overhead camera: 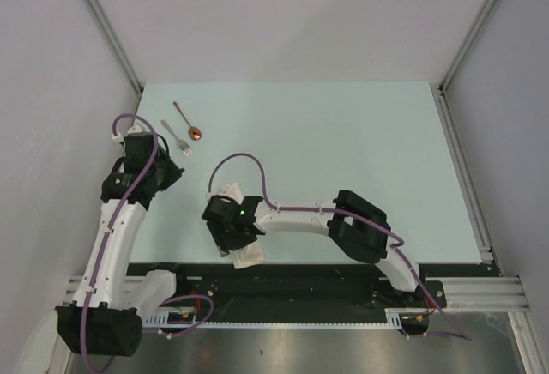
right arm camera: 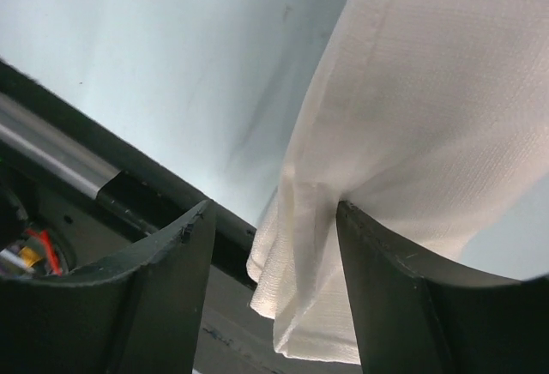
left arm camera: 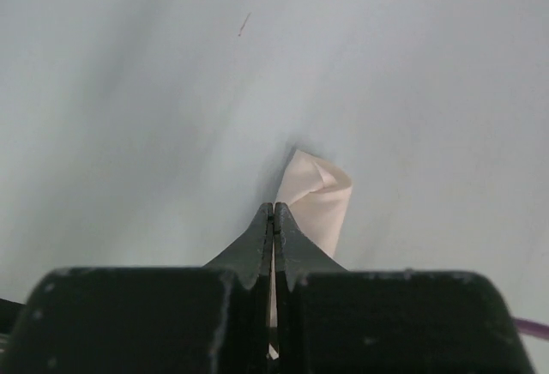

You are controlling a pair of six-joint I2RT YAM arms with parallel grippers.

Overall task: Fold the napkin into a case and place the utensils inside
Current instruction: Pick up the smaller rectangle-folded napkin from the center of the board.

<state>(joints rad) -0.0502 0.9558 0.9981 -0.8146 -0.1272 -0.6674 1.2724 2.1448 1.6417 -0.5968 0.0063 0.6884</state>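
Observation:
The cream-white napkin [overhead camera: 246,256] lies crumpled in a narrow strip near the table's front edge, mostly hidden under my right gripper [overhead camera: 228,230]. In the right wrist view the gripper [right arm camera: 274,211] is open, and the napkin [right arm camera: 412,117] hangs between the fingers and over the table edge. My left gripper [overhead camera: 175,173] is to the left of the cloth. In its wrist view it [left arm camera: 273,207] is shut, with the napkin's end [left arm camera: 319,198] on the table just beyond its tips. The silver fork [overhead camera: 176,137] and the copper-bowled spoon [overhead camera: 188,121] lie side by side at the back left.
The pale green table [overhead camera: 343,151] has a metal rail along the right edge [overhead camera: 463,177]. A black rail and cables [overhead camera: 283,284] run along the front edge, below the napkin's overhanging end. Grey walls enclose the sides.

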